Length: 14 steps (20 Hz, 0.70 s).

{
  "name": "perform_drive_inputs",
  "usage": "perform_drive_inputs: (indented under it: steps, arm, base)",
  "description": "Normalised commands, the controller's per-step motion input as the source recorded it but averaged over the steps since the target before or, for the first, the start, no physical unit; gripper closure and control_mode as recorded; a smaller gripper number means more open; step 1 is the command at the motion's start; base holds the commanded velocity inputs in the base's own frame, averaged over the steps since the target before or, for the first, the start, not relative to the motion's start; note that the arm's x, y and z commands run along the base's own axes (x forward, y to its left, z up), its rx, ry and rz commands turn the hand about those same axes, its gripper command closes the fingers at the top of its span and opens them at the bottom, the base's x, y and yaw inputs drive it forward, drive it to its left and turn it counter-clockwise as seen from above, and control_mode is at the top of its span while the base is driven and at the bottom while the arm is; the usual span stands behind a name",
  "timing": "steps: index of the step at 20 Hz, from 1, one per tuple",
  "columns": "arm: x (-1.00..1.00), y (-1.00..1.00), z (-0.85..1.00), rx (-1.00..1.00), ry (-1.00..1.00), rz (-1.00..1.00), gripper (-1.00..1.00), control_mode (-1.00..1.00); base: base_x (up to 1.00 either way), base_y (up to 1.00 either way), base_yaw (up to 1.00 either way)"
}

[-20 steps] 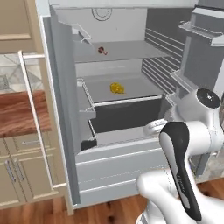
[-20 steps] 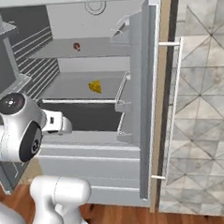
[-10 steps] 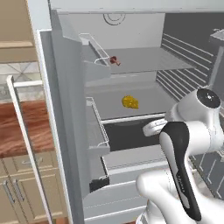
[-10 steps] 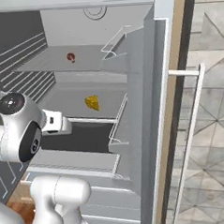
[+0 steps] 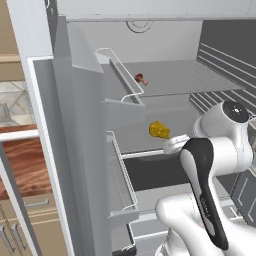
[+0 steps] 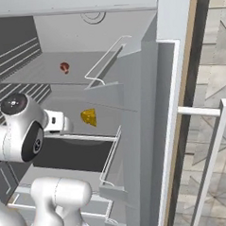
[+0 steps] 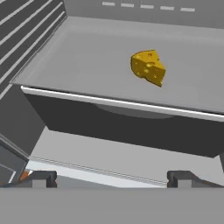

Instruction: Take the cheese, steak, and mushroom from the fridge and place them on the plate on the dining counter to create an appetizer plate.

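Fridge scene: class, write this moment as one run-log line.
fingers: open, empty | cheese: middle shelf, untouched | mushroom: upper shelf | fridge: door open

Off to my left, low down, stand cream cupboards (image 5: 20, 225) with panelled fronts, and slim metal pulls (image 5: 6, 239) hang upright on the doors nearest the floor. A brown wood worktop (image 5: 27, 167) lies straight across the top of them, its grain running lengthwise. Above that worktop is a pale marbled backsplash (image 5: 15, 102) in square tiles, and higher still a plain tan panel (image 5: 10, 30) — flat, no detail I can make out. On my right a narrow tan wood strip (image 6: 189, 48) runs upright, with a dark strip (image 6: 202, 33) just beside it. Past those is a tiled wall (image 6: 216, 70) — grey and cream, cut into angular shapes.
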Motion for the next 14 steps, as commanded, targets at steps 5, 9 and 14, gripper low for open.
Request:
perform_drive_inputs:
  steps: [5, 9, 14]
  arm:
    - [0.00, -0.01, 0.21, 0.00, -0.04, 0.00, -1.00, -1.00]
    - [-0.21, 0.00, 0.49, 0.00, -0.09, 0.00, -1.00, -1.00]
    - [-0.03, 0.00, 0.65, 0.00, -0.01, 0.00, -1.00, -1.00]
  base:
    - [0.00, 0.00, 0.00]
    - [0.00, 0.00, 0.00]
    - [0.00, 0.00, 0.00]
